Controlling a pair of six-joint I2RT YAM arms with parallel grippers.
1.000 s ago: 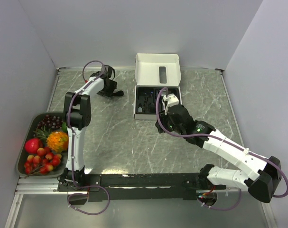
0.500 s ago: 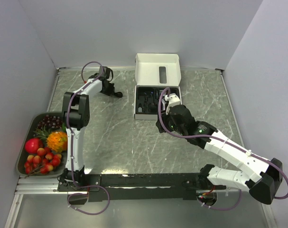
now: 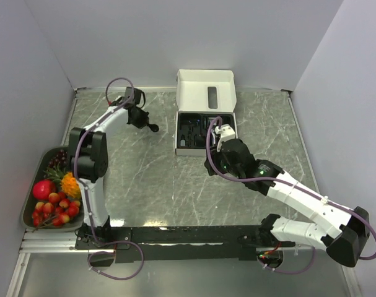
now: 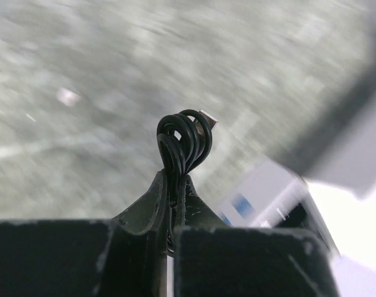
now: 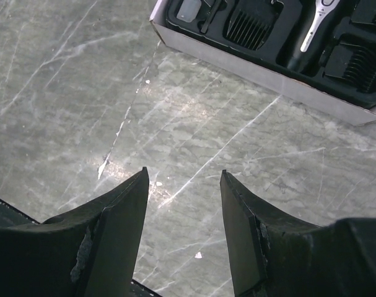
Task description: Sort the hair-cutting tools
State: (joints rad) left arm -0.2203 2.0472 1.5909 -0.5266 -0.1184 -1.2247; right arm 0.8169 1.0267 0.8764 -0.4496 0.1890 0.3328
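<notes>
Since a second ago the left end effector [image 4: 173,189] has closed, and the elbow of the left arm [image 3: 88,154] has swung out to the left. The right end effector [image 5: 183,176] has hardly moved.

The left fingers are now pressed together on the cable [image 4: 184,137], which they clamp at its lower end. The coil stands up above the fingertips, with its loops side by side. A small silver plug end sticks out at the upper right of the coil. In the top view this end effector is over the far left part of the table [image 3: 144,179], well to the left of the box [image 3: 205,86]. The left wrist view is blurred, but the cable is held a little above the table.

The right fingers are apart, with a clear gap, and they hold and touch nothing. They are above bare table, just in front of the near wall of the box.

The clipper [image 5: 316,23] lies in the black tray of the box. Its long axis is slanted in the right wrist view, running from the upper right down to the lower left. A guard [image 5: 249,28] lies beside it, with its teeth pointing toward the near wall.
</notes>
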